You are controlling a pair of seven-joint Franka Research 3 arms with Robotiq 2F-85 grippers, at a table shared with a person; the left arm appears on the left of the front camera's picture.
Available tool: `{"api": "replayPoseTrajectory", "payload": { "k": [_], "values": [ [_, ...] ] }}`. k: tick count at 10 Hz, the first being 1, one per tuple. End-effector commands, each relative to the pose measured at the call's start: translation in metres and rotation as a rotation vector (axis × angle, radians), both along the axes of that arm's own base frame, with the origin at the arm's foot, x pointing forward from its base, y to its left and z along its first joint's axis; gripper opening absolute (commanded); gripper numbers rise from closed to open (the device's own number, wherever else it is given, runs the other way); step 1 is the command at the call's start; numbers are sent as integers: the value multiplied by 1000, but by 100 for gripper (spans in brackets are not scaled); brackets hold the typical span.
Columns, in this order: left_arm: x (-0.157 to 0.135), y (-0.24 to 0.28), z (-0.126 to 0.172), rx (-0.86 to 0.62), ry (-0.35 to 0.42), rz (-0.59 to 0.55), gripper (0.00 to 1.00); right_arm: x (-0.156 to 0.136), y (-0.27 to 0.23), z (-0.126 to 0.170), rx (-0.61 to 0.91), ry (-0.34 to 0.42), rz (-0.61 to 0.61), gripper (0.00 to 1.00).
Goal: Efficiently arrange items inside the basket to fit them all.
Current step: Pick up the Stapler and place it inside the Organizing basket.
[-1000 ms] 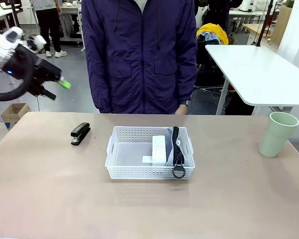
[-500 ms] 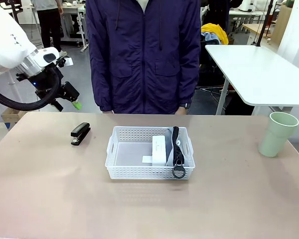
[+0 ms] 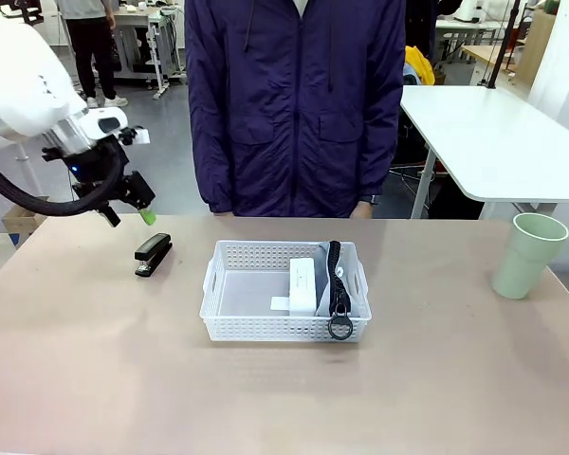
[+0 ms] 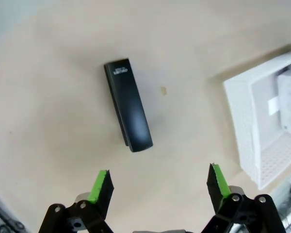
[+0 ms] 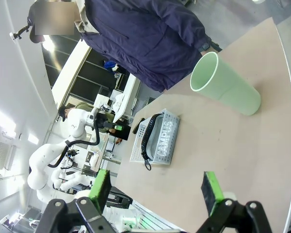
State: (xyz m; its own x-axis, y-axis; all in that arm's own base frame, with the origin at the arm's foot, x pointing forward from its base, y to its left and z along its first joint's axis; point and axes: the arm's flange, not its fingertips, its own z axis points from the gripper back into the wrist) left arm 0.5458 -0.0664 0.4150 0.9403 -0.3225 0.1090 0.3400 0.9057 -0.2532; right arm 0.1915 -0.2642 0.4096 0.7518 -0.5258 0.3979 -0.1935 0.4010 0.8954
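The black stapler [image 3: 153, 255] lies flat on the table, left of the white lattice basket [image 3: 226, 290]. My left gripper [image 3: 133, 213] hovers open just above and behind the stapler; in the left wrist view the stapler [image 4: 128, 111] lies beyond the spread green pads [image 4: 102, 184] of my left gripper [image 4: 160, 182]. Inside the basket's right half stand the small white box [image 3: 302, 284] and the grey pouch [image 3: 347, 289] with its black strap and ring. The pale green cup [image 3: 528, 254] stands upright at the far right. My right gripper [image 5: 155, 189] is open in the air, with the cup [image 5: 224, 90] ahead of it.
A person in a dark purple jacket [image 3: 294, 104] stands at the far edge of the table, behind the basket. The basket's corner [image 4: 262, 126] shows at the right of the left wrist view. A white table [image 3: 493, 133] stands off to the right.
My left arm has swung in from the far left and come down toward the stapler. The person has shifted slightly to the right. Basket, stapler and cup have not moved.
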Motion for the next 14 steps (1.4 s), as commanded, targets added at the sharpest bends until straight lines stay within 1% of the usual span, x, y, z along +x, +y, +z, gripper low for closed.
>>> {"api": "replayPoseTrajectory", "payload": {
  "k": [1,3,6,8,13,14],
  "values": [
    [22,-14,-6,99,53,35,100,2,1,0,-1,-35,-3,100],
    [34,-24,-30,181,100,28,100,2,1,0,-1,-35,-3,100],
    [47,-34,-63,265,97,50,100,2,1,0,-1,-35,-3,100],
    [49,-39,-70,280,89,49,100,2,1,0,-1,-35,-3,100],
    [55,-40,-79,276,71,54,100,2,1,0,-1,-35,-3,100],
    [55,-41,-82,288,49,30,100,2,1,0,-1,-35,-3,100]
  ]
}}
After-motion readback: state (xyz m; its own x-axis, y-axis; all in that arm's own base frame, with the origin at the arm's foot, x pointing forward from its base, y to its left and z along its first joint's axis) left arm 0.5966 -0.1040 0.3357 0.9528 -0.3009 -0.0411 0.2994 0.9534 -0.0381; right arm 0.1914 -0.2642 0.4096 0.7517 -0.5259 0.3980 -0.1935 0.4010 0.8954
